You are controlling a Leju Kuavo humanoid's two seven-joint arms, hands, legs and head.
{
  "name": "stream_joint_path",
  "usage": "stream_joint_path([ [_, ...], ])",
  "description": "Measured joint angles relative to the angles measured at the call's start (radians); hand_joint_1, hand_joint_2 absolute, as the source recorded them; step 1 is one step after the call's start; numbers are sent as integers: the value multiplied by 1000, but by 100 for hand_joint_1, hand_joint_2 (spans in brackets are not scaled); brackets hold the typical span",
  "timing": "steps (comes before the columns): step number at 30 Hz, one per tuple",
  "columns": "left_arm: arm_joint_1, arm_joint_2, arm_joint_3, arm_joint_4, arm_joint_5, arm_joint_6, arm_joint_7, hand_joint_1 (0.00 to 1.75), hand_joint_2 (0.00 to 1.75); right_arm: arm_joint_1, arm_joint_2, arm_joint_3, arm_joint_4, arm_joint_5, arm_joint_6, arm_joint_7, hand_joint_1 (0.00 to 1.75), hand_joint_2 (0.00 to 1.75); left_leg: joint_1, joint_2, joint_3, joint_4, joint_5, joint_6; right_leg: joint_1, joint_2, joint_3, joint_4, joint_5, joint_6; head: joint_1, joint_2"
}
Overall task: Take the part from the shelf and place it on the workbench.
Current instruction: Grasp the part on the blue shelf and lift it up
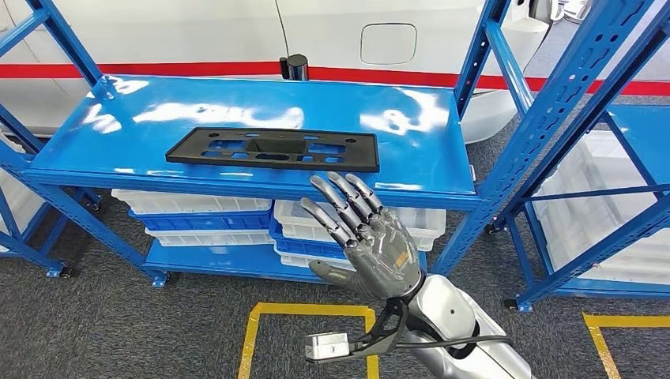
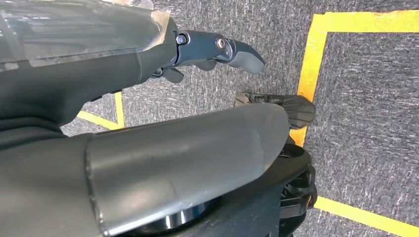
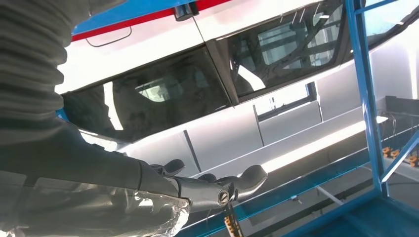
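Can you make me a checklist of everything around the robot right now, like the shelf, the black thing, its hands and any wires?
Surface: blue shelf, top board shiny, with only the part on it.
Job's things: black part, a flat plate with cut-outs, lies flat near the shelf's front edge, untouched.
Clutter: white bins stacked on the lower shelf.
Hands: right hand raised in front of the shelf edge, fingers apart, holding nothing; left hand hangs over the floor, grip unclear.
Cables: black cable loops along the right wrist to a small grey box.
Surroundings: grey carpet with yellow tape lines; white car and red barrier belt behind the shelf.
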Motion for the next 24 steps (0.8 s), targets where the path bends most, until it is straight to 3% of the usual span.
stream_joint_path([
  [8,0,2,0,0,6,2,-6,0,0,0,0,14,3,1,28,-27,0,175,-4,0,-3,8,-5,8,-3,0,0,-1,1,2,0,0],
  [13,0,3,0,0,6,-8,-9,0,0,0,-3,26,3,-1,51,-36,0,175,-1,1,-1,2,-4,25,-2,-1,0,-2,-2,13,0,0],
  [15,-1,3,0,0,6,-12,-9,0,0,0,-7,29,3,3,53,-36,0,175,5,4,10,-13,3,34,1,-2,-27,54,-30,13,1,0],
  [17,-2,3,0,0,6,-16,-9,0,0,4,-10,33,4,11,55,-34,0,175,7,6,13,-16,4,37,0,-2,-97,188,-84,6,3,0],
  [19,-1,4,0,0,6,-30,-8,0,0,9,-12,38,5,19,62,-30,0,175,8,6,14,-16,1,36,-1,-2,-155,289,-110,12,3,0],
  [20,0,7,0,0,6,-41,-6,0,0,10,-12,40,5,23,67,-27,0,175,9,5,17,-15,-1,33,-3,-2,-156,284,-99,20,3,0],
  [21,0,9,0,0,6,-53,-6,0,0,10,-11,42,5,26,72,-24,0,175,11,3,20,-14,-4,30,-4,-2,-136,239,-74,31,3,0],
  [22,0,13,-1,0,6,-62,-5,0,0,10,-11,43,5,29,76,-22,0,175,13,1,24,-12,-8,24,-7,-2,-97,160,-40,42,3,0],
  [23,0,17,-1,0,6,-67,-5,0,0,9,-10,44,5,31,79,-20,0,175,13,-1,27,-10,-14,17,-8,-2,-62,90,-14,47,3,0],
  [24,0,21,-1,0,6,-71,-5,0,0,8,-8,45,5,32,82,-19,0,175,13,-2,29,-6,-20,10,-8,-1,-34,36,4,44,3,0],
])
